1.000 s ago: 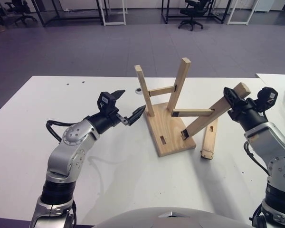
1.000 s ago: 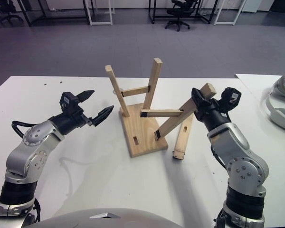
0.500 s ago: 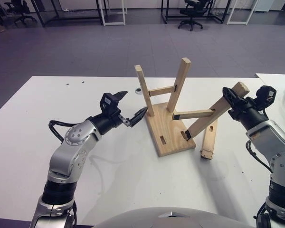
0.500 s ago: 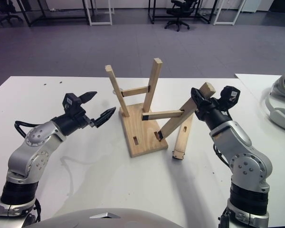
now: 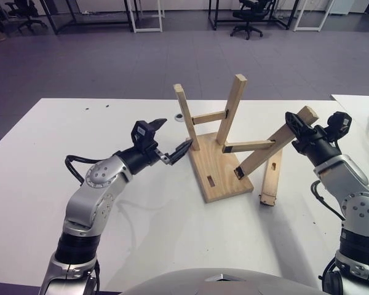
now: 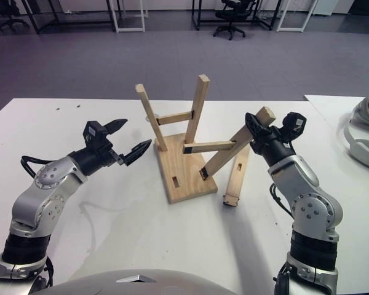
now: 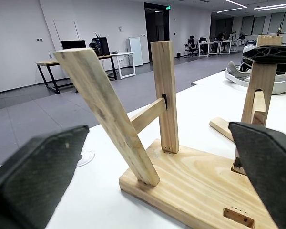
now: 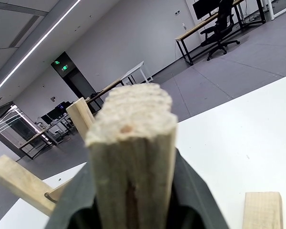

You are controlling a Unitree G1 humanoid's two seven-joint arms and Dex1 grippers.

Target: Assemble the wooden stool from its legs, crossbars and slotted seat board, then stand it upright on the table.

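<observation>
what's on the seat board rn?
Two legs joined by a crossbar stand on the board. A third leg, in the right gripper, leans at its right edge; whether its foot is slotted is hidden.

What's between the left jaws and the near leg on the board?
Nothing visible. The left gripper, jaws open, faces the near leg directly, with only a short gap over bare table between them. The crossbar and the second leg stand beyond the near leg, not in the gap.
</observation>
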